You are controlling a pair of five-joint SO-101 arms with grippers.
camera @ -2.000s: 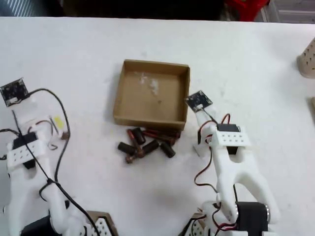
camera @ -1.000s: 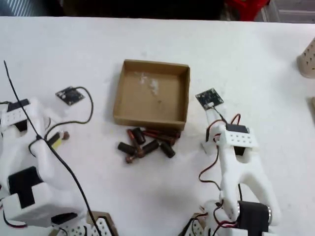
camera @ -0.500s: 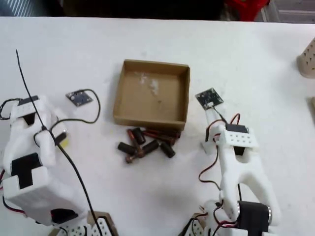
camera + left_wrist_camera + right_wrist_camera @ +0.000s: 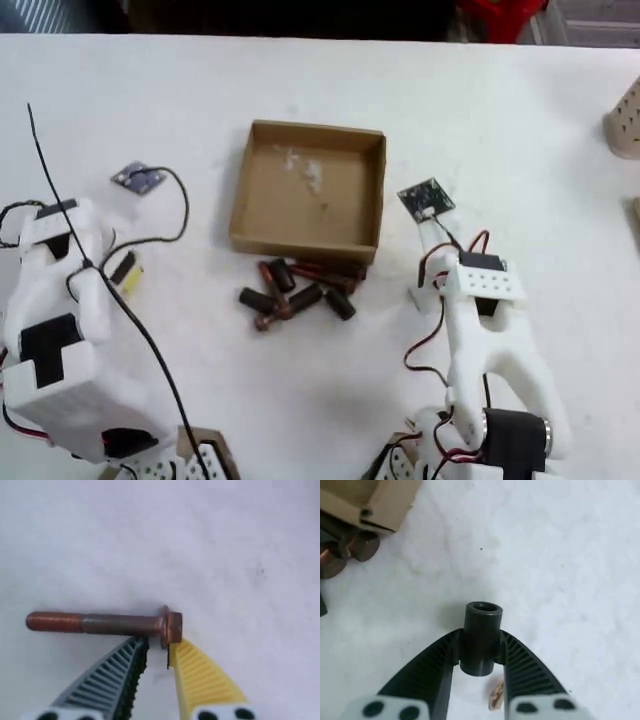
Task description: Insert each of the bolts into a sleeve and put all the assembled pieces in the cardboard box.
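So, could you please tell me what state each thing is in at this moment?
Bolt, on the table at the tips of the parted left jaws, not sleeved.
Sleeve, clamped in the shut right jaws, open end empty.
Cardboard box, open, nothing in it.
Loose bolts and sleeves, piled on the table beside the box.

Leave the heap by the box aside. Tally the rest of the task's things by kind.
Bolt: 1, on the table at the left gripper's fingertips
Sleeve: 1, held by the right gripper
Cardboard box: 1
Total: 3
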